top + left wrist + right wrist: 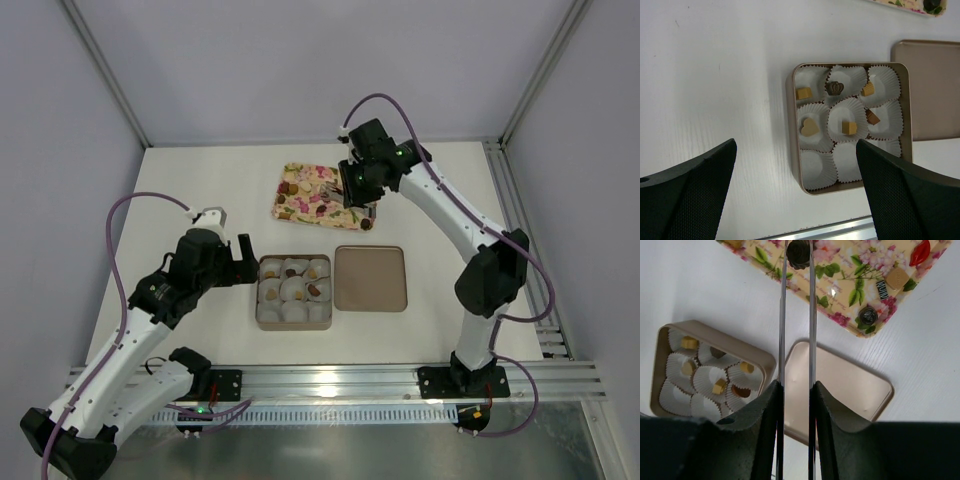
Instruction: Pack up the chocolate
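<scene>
The square brown box [262,318] holds white paper cups, several with chocolates such as a tan heart [809,127] and a dark crown [835,88]. More chocolates lie on the flower-print tray [300,208]. My right gripper [352,188] is over the tray, shut on metal tweezers [782,330]. In the right wrist view the tweezer tips pinch a dark round chocolate [799,252] above the tray [840,295]. I cannot tell if it is lifted. My left gripper [240,262] is open and empty, just left of the box [796,150].
The box's lid [370,278] lies flat to the right of the box, inside up. A red lips-shaped piece [920,252], a tan square [897,277] and a dark round piece [868,315] lie near the tray's edge. A metal rail [330,378] runs along the table's near edge.
</scene>
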`<state>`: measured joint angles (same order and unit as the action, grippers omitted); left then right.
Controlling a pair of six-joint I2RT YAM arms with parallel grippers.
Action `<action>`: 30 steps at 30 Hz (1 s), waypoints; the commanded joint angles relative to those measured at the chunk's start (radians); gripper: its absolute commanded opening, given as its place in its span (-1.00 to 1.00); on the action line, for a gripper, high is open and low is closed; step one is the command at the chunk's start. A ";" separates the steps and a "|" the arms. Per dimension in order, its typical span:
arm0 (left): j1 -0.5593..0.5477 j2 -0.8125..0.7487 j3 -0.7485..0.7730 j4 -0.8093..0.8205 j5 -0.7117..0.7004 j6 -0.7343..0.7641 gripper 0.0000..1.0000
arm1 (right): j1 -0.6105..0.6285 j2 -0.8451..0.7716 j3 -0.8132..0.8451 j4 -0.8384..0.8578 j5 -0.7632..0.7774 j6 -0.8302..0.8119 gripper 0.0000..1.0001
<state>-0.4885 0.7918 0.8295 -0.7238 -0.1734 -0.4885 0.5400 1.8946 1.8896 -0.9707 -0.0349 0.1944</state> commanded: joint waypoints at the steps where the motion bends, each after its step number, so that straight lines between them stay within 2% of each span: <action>1: 0.004 -0.011 0.003 0.009 -0.014 0.010 0.99 | 0.035 -0.137 -0.032 0.021 -0.036 0.008 -0.32; 6: 0.004 -0.016 0.002 0.006 -0.021 0.008 1.00 | 0.106 -0.233 -0.122 0.017 -0.043 0.014 -0.32; 19: 0.004 -0.022 0.003 0.009 -0.023 0.005 0.99 | 0.412 -0.417 -0.382 0.052 -0.028 0.145 -0.32; 30: 0.004 -0.025 0.002 0.006 -0.032 0.001 0.99 | 0.563 -0.371 -0.392 0.081 -0.023 0.192 -0.31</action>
<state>-0.4885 0.7765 0.8295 -0.7238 -0.1837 -0.4892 1.0775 1.5173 1.4883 -0.9356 -0.0563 0.3595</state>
